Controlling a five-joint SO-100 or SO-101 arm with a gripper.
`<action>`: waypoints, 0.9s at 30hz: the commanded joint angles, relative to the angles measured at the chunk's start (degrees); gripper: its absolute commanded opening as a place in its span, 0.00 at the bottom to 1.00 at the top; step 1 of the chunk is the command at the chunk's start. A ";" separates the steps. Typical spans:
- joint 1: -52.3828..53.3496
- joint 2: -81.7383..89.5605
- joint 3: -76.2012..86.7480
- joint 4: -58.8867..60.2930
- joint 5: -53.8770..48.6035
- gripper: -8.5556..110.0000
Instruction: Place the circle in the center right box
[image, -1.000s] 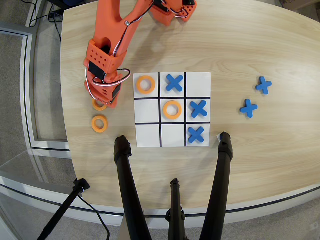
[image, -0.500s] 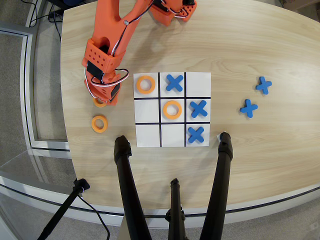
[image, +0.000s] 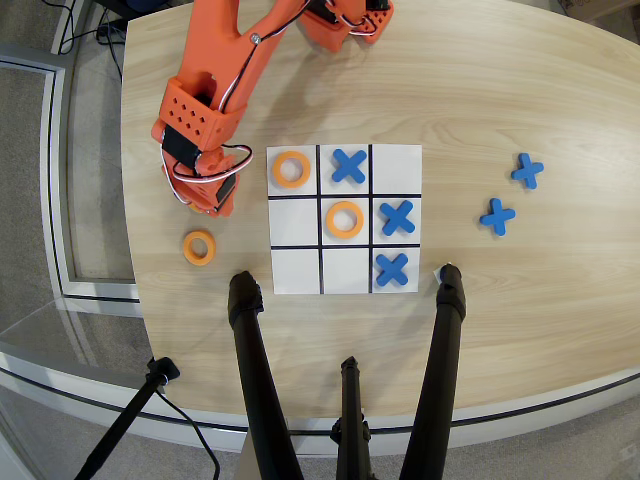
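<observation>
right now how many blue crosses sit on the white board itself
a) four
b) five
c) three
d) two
c) three: on the board crosses lie in the top middle cell, the middle row's right-hand cell and the bottom right-hand cell in the overhead view, while two more crosses lie off the board on the bare table.

No readable text, labels, brands or numbers anywhere in overhead view. Orange arm (image: 215, 95): no legible marking; any small print there possibly too fine to resolve. Board (image: 344, 219): only black grid lines, no lettering. Only sign-like shapes: blue crosses (image: 397, 217) and orange rings (image: 290, 169), game pieces, not print.
</observation>
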 joint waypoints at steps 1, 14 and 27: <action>-0.70 2.81 -2.20 1.23 0.44 0.20; -3.34 4.75 1.32 0.97 0.79 0.07; -13.36 17.31 9.40 1.32 6.68 0.07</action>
